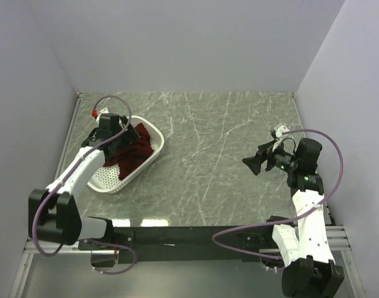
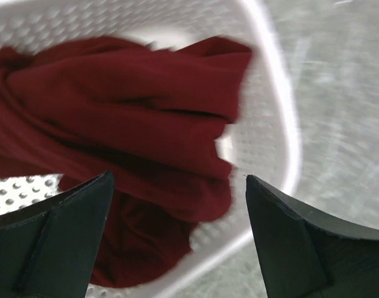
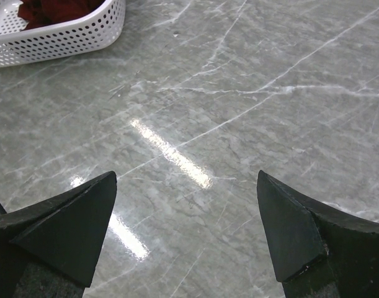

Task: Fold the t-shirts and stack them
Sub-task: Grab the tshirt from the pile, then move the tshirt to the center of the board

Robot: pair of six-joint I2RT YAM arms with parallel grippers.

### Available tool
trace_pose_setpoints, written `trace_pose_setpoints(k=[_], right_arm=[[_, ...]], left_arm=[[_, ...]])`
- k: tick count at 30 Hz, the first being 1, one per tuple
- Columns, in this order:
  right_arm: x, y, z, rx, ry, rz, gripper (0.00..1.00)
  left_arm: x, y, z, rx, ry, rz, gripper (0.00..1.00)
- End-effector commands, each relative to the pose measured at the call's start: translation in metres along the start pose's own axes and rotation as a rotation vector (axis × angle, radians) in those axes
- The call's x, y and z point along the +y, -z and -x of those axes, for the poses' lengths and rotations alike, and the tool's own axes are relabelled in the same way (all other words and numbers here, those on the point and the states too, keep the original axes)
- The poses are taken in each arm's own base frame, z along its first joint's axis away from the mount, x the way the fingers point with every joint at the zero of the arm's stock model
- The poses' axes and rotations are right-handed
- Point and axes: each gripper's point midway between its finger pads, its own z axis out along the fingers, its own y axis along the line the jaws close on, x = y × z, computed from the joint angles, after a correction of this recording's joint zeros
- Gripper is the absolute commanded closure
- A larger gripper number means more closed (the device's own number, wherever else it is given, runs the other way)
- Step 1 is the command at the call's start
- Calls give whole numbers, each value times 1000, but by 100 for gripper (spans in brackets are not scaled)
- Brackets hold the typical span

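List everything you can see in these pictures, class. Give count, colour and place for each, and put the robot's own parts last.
t-shirt: one, dark red, crumpled inside the basket
basket: one, white and perforated, on the left side of the table
table: one, grey marbled, under everything
arms: two, white and black; left arm over the basket, right arm at the right side
grippers: two, black; left gripper open above the t-shirt, right gripper open above bare table
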Motion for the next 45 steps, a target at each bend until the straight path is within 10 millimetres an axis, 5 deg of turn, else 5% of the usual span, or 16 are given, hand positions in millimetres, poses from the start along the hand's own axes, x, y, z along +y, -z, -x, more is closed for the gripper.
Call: trace_pose_setpoints(k=[1, 4, 7, 8, 10, 11, 14, 20, 25, 27, 28, 30, 31, 34, 38, 45], right_arm=[[7, 4, 21, -45, 59, 25, 0], [9, 4, 20, -44, 56, 35, 0], [10, 4, 20, -40, 53, 44, 0], [10, 4, 19, -38, 50, 43, 0], [10, 5, 19, -38, 53, 43, 0], [10, 5, 19, -38, 55, 43, 0], [11, 5, 20, -40, 58, 44, 0], [14, 5, 21, -44, 49, 60, 0], [13, 5, 21, -45, 47, 53, 0], [13, 5, 22, -49, 48, 53, 0], [13, 5, 21, -48, 45, 55, 0], [12, 6, 22, -50, 50, 50, 0], [12, 6, 21, -49, 48, 46, 0], [10, 6, 22, -52, 54, 37, 0], [9, 8, 23, -54, 55, 23, 0], [5, 11, 25, -62, 66, 0, 0]], left_arm=[[14, -14, 6, -28, 117, 123, 7], [20, -33, 1, -31, 173, 173, 14], [25, -50, 3, -34, 198, 230, 32], [26, -54, 4, -38, 200, 239, 53], [23, -51, 12, -66, 203, 233, 76], [16, -40, 24, -99, 193, 202, 99], [-5, -11, 44, -172, 159, 113, 100], [-119, 135, 111, -373, 13, -486, 100], [-185, 249, 160, -515, -5, -824, 99], [-206, 274, 166, -508, 8, -923, 99], [-219, 305, 177, -540, 12, -999, 99], [-240, 320, 178, -501, 22, -1080, 99], [-250, 342, 186, -517, 26, -1136, 99], [-285, 363, 172, -426, 25, -1256, 99], [-314, 358, 147, -330, 4, -1291, 99], [-322, 311, 84, -195, -59, -1204, 99]])
